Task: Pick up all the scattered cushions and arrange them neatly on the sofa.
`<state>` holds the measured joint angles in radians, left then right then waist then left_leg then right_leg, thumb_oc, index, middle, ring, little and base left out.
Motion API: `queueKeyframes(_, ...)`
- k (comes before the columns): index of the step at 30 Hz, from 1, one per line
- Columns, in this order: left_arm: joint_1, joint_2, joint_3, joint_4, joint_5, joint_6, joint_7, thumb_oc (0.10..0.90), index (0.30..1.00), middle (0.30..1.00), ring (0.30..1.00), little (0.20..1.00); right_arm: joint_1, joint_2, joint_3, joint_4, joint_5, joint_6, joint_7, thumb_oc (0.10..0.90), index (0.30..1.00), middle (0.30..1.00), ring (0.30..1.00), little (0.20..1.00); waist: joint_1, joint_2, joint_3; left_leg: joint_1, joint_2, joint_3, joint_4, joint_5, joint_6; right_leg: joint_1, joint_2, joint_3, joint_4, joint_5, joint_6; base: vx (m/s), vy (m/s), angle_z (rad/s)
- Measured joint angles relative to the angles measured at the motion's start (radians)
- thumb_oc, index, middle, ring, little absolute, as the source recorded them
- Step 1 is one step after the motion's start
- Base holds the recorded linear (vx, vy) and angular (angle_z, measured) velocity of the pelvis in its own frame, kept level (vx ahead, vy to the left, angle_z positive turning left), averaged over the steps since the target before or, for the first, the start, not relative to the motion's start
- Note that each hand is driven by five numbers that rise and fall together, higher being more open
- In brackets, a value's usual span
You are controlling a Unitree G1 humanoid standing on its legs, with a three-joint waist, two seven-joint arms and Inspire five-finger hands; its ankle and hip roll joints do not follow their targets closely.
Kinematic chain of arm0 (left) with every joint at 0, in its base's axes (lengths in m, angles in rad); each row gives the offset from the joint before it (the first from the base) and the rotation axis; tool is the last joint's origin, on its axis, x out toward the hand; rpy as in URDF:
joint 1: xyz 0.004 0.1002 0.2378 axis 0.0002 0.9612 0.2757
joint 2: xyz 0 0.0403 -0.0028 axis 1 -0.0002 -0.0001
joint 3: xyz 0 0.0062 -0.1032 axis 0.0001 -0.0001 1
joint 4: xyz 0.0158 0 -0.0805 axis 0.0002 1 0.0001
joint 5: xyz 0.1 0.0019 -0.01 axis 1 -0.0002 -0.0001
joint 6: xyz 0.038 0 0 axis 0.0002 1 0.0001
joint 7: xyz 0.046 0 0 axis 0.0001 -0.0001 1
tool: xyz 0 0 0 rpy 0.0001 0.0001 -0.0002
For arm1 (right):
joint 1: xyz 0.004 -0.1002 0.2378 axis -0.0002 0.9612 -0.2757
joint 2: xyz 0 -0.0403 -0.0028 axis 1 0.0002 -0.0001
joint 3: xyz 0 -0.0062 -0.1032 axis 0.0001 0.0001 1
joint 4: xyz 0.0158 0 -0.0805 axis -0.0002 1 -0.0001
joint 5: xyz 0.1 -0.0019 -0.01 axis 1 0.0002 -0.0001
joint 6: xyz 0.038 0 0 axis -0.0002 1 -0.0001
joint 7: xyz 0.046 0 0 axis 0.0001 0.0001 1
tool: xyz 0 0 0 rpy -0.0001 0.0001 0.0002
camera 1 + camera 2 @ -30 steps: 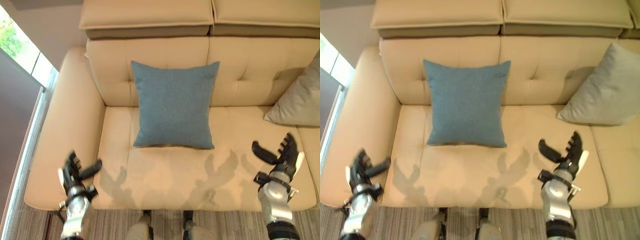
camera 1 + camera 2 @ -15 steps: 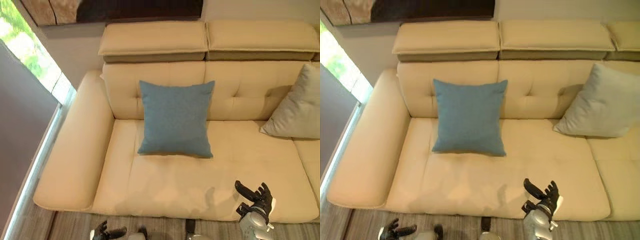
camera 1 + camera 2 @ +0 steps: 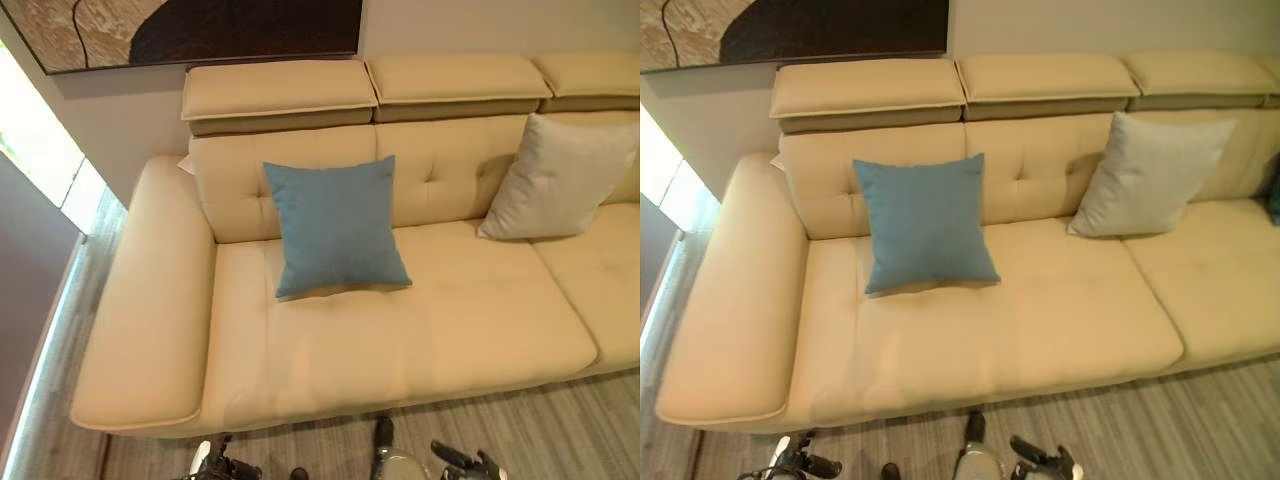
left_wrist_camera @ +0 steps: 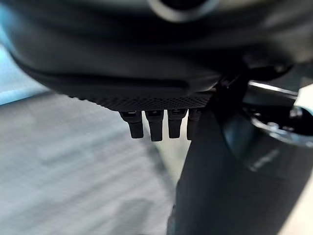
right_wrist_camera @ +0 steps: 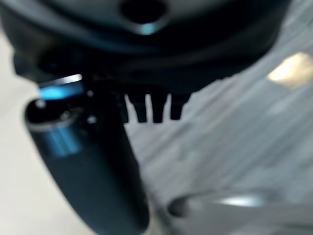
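Over the last second both hands have dropped away from the sofa (image 3: pixel 150 300): a second ago they hovered over the front of the seat with fingers spread, half a second ago they sat near the bottom edge of the head views, and now the left hand (image 3: pixel 222 468) and right hand (image 3: pixel 462 464) barely peek in at the very bottom, down over the striped floor (image 3: pixel 560 425) in front of the sofa. The whole scene has also shifted — more of the sofa's right side and the dark wall picture (image 3: pixel 200 30) are in sight — which reads as the camera pulling back and turning, not the cushions moving. The blue cushion (image 3: pixel 335 225) stands propped against the backrest on the left seat, as in the earlier frames, and the grey-white cushion (image 3: pixel 555 180) leans against the backrest further right; a sliver of another dark-blue cushion (image 3: pixel 1274 195) shows at the far right edge. This suggests the blue cushion is placed and the robot is stepping off to look for the next one. Both hands are empty, fingers loosely extended in their wrist views over bare floor — well apart from every cushion, all of which lie up on the sofa.
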<state>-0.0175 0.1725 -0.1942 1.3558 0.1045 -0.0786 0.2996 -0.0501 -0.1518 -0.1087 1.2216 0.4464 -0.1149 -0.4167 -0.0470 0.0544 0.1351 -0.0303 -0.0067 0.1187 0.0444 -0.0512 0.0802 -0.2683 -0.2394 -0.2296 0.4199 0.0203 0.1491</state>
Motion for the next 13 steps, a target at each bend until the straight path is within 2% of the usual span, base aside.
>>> queueKeyframes(1,0.015,0.004,0.001,0.01,0.016,0.016,0.0,0.8,0.9,0.9,0.9,0.9,0.001,-0.007,0.009,0.014,-0.013,0.0,0.001,0.8,0.9,0.9,0.9,0.9,0.012,0.0,0.001,0.0,0.004,0.003,0.001,0.003,-0.005,0.041,0.001,0.011,0.023,-0.047,0.011,-0.13,-0.089,-0.21)
queueKeyframes(3,0.05,0.02,0.003,0.012,0.012,0.036,0.004,0.8,0.9,0.9,0.9,0.9,0.008,-0.007,0.013,0.03,-0.024,0.001,0.001,0.8,0.9,0.9,0.9,0.9,0.038,-0.019,-0.007,-0.001,0.009,0.012,-0.01,0.016,-0.024,0.164,0.022,0.04,-0.097,-0.107,0.033,-0.08,-0.081,-0.15)
queueKeyframes(4,0.068,0.027,0.004,0.009,0.011,0.037,0.007,0.8,0.9,0.9,0.9,0.9,0.007,-0.002,0.012,0.03,-0.023,0.001,0.001,0.8,0.9,0.9,0.9,0.9,0.057,-0.028,-0.011,-0.001,0.005,0.012,-0.02,0.023,-0.034,0.19,0.023,0.043,-0.148,-0.109,0.03,-0.02,-0.072,-0.24)
queueKeyframes(5,0.085,0.036,0.009,0.001,0.009,0.038,0.014,0.8,0.9,0.9,0.9,0.9,0.012,0.005,0.012,0.035,-0.02,0.001,0.001,0.8,0.9,0.9,0.9,0.9,0.069,-0.053,-0.024,-0.005,-0.004,0.016,-0.04,0.034,-0.05,0.229,0.033,0.043,-0.259,-0.108,0.024,-0.09,-0.109,-0.14)
queueKeyframes(6,0.095,0.039,0.009,-0.002,-0.006,0.04,0.019,0.8,0.9,0.9,0.9,0.9,0.004,0.007,0.011,0.045,0.0,0.001,0.004,0.8,0.9,0.9,0.9,0.9,0.069,-0.069,-0.035,-0.004,-0.011,0.015,-0.064,0.052,-0.064,0.262,0.036,0.04,-0.34,-0.116,0.003,-0.12,-0.15,-0.02)
queueKeyframes(7,0.096,0.02,0.01,-0.003,-0.033,0.042,0.02,0.8,0.9,0.9,0.9,0.9,-0.015,-0.003,0.005,0.067,0.018,0.001,0.01,0.8,0.9,0.9,0.9,0.9,0.069,-0.053,-0.046,-0.007,-0.001,0.003,-0.088,0.082,-0.076,0.284,0.065,0.029,-0.396,-0.078,-0.024,-0.11,-0.11,0.13)
queueKeyframes(8,0.094,0.006,0.007,-0.008,-0.065,0.038,0.023,0.8,0.9,0.9,0.9,0.9,-0.024,-0.008,0.031,0.07,0.024,0.004,0.007,0.8,0.9,0.9,0.9,0.9,0.067,-0.049,-0.054,-0.012,0.015,-0.005,-0.098,0.093,-0.091,0.285,0.084,0.026,-0.42,-0.073,-0.03,-0.08,-0.149,0.11)
queueKeyframes(10,0.09,-0.009,0.002,-0.038,-0.098,0.033,0.027,0.8,0.9,0.9,0.9,0.9,-0.029,-0.005,0.069,0.065,0.009,0.007,0.012,0.8,0.9,0.9,0.9,0.9,0.064,-0.048,-0.073,-0.026,0.039,-0.019,-0.1,0.102,-0.104,0.282,0.116,0.023,-0.443,-0.058,-0.047,-0.06,-0.136,0.03)
queueKeyframes(13,0.07,0.002,-0.006,-0.042,-0.115,0.033,0.047,0.8,0.9,0.9,0.9,0.9,-0.037,-0.004,0.146,0.06,-0.046,0.02,0.024,0.8,0.9,0.9,0.9,0.9,0.057,-0.062,-0.085,-0.031,0.062,-0.017,-0.102,0.111,-0.117,0.281,0.14,0.03,-0.462,-0.05,-0.061,-0.04,-0.164,-0.07)
